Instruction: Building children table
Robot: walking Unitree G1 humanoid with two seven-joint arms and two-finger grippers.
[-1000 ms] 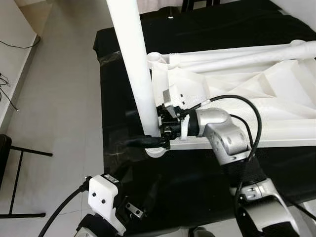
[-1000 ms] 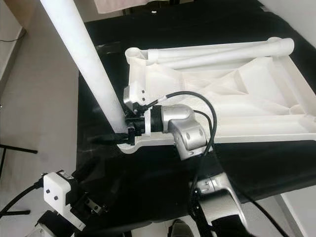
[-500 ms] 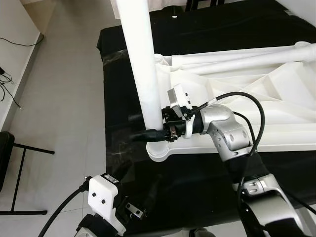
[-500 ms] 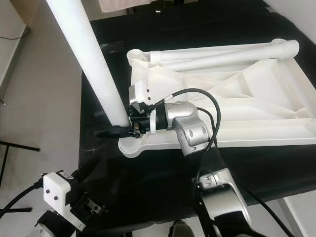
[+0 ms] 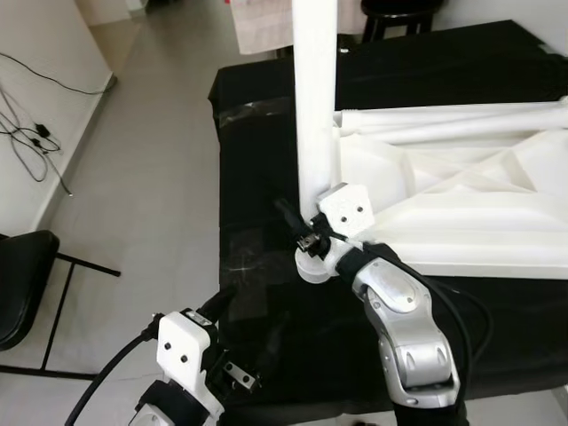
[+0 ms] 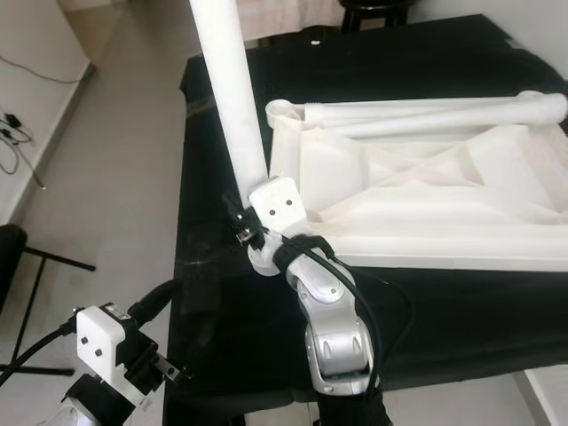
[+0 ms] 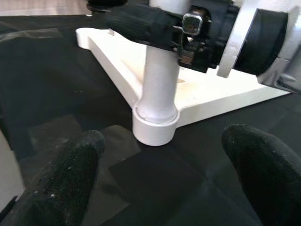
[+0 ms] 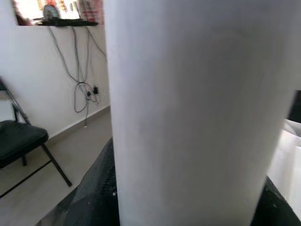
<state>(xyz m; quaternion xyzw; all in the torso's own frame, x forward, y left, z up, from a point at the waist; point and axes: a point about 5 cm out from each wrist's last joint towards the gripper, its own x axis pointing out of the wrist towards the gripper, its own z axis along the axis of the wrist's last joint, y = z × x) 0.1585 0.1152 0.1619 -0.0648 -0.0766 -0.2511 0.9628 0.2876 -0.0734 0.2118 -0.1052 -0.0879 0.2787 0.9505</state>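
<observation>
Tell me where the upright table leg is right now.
The table leg stands in the near-left corner socket of the overturned white tabletop, with the right hand closed around its base.

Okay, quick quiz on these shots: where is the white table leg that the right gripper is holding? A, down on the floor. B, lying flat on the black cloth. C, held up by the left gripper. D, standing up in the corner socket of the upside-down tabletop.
D: the white table leg stands in the corner socket of the tabletop, with the right gripper closed around it just above the socket.
</observation>
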